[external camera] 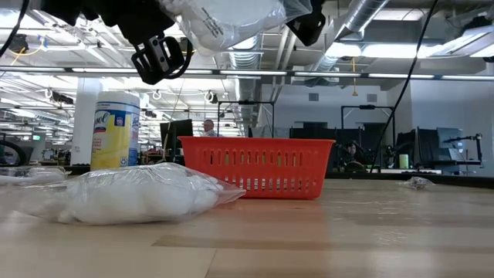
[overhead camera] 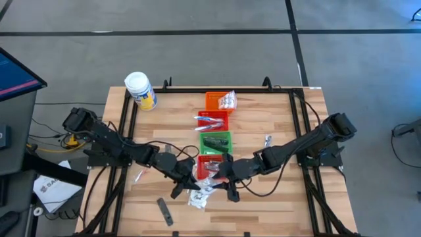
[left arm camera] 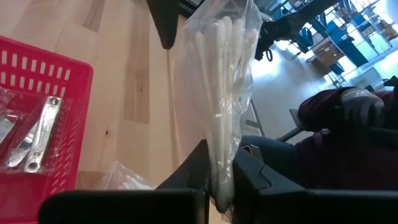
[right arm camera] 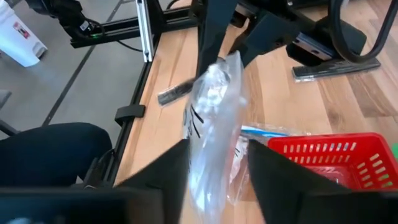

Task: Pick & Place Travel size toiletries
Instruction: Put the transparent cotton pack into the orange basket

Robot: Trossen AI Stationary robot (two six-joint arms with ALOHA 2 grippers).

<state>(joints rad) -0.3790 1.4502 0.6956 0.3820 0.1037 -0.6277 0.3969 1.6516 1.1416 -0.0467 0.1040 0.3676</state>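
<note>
Two hands meet at one clear plastic sachet of white swabs [left arm camera: 225,93], held above the desk [overhead camera: 276,197] beside the red mesh basket [overhead camera: 205,168]: left hand [left arm camera: 221,183] pinches one end, right hand [right arm camera: 214,168] straddles the other, long axis spanning them.

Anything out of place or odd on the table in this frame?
Mildly. One clear sachet hangs between both arms: the left gripper is shut on one end while the right gripper straddles the other. A dark strip lies apart near the table's front edge, and a small silvery item sits alone right of the baskets.
</note>
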